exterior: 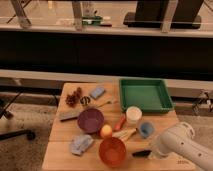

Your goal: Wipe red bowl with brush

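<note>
The red bowl [112, 151] sits upright near the front edge of the wooden table [62, 135], in the camera view. Just to its right the slim black brush [141, 153] lies flat on the table, its left tip close to the bowl's rim. My gripper [151, 153] is at the end of the white arm that comes in from the lower right. It is low over the table and shut on the brush's right end. The arm's body hides that end of the brush.
A dark purple bowl [90, 120], an orange ball [105, 131], a cream oblong [124, 133], a blue cup [145, 130] and a white cup [133, 115] crowd behind the red bowl. A green tray [145, 107] stands at the back right. A blue cloth [81, 143] lies front left, with a grey block [69, 115] behind it.
</note>
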Action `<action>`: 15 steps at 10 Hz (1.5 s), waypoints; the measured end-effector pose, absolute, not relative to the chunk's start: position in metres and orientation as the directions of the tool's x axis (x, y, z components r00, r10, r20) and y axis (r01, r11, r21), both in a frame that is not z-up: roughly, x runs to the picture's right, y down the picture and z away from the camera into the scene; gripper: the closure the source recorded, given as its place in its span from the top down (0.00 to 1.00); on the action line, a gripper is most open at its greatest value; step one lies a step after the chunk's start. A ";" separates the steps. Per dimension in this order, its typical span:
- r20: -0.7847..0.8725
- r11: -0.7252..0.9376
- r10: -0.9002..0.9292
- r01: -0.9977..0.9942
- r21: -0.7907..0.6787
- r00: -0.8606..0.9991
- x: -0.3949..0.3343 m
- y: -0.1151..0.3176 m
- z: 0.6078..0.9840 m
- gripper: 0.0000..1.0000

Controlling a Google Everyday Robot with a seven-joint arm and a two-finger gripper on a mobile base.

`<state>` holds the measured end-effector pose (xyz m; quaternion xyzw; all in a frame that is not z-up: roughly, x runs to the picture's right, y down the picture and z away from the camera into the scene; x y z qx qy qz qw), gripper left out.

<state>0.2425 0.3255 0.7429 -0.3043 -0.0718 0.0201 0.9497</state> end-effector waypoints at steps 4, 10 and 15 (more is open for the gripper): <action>0.113 0.816 0.069 0.010 -0.578 0.991 0.242 0.324 0.740 0.00; 0.073 0.826 0.025 0.021 -0.563 0.997 0.243 0.316 0.725 0.00; 0.082 0.842 0.037 0.013 -0.540 0.996 0.244 0.306 0.712 0.00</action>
